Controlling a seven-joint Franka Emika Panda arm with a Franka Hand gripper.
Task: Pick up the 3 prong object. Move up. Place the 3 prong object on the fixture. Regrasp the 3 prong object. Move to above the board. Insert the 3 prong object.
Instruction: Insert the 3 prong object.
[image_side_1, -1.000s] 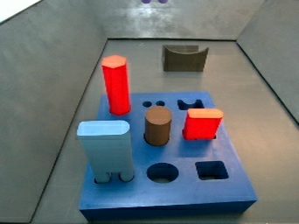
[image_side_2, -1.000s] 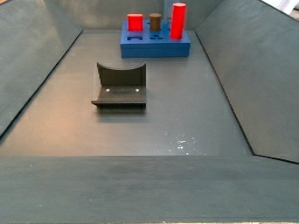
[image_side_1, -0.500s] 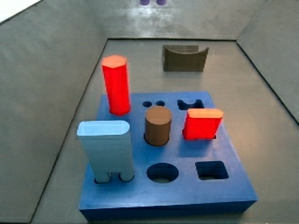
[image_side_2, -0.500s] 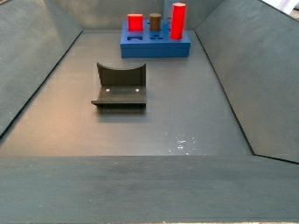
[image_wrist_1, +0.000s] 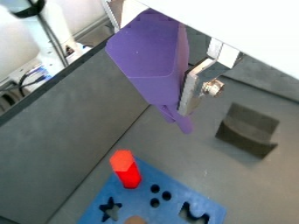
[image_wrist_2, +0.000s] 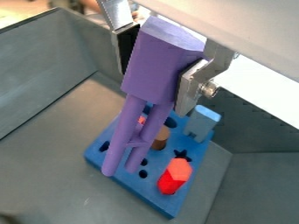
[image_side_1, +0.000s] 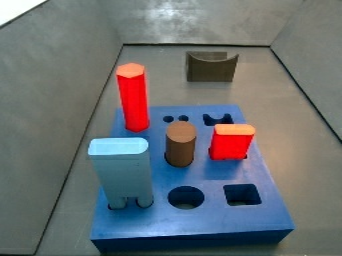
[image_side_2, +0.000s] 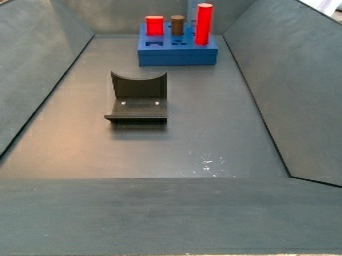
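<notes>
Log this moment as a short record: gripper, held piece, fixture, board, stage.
gripper: high above the floor, out of both side views, shut on the purple peg
purple peg: between the fingers, prongs pointing down
fixture: nothing on it
board: carries red post, brown cylinder, red block
stage: peg carried, not inserted

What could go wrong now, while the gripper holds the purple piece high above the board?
1. The gripper holds the 3 prong object near its top, with its prongs hanging far below; a small tilt could miss the holes in the board.
2. The red post, the brown cylinder and the red block stand close to the small holes; the piece might hit them during descent.
</notes>
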